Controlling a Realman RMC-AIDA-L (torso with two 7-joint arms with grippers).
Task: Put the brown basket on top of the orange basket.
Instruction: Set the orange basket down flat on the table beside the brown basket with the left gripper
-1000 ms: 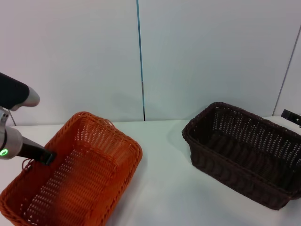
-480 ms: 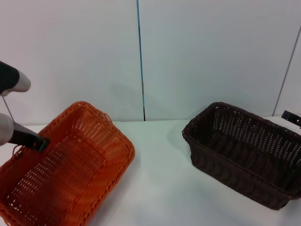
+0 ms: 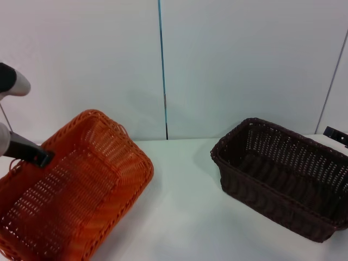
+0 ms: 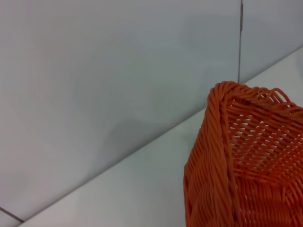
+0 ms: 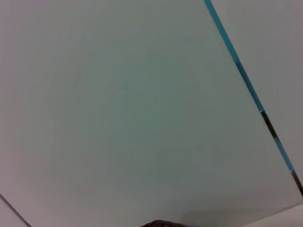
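Observation:
The orange basket (image 3: 76, 196) is at the left in the head view, tilted, with its left long rim raised. My left gripper (image 3: 42, 158) is shut on that rim and holds it up. One corner of the orange basket also shows in the left wrist view (image 4: 236, 156). The brown basket (image 3: 283, 174) stands upright on the white table (image 3: 185, 217) at the right, apart from the orange one. A dark part of my right gripper (image 3: 336, 133) shows at the right edge, just beyond the brown basket's far end. A sliver of the brown basket's rim shows in the right wrist view (image 5: 158, 223).
A white wall with a thin blue vertical stripe (image 3: 162, 65) stands close behind the table. Bare white table lies between the two baskets and in front of them.
My left gripper has moved left and up with the orange basket's rim. The basket has shifted left and tilted more. The brown basket and the right arm have not moved.

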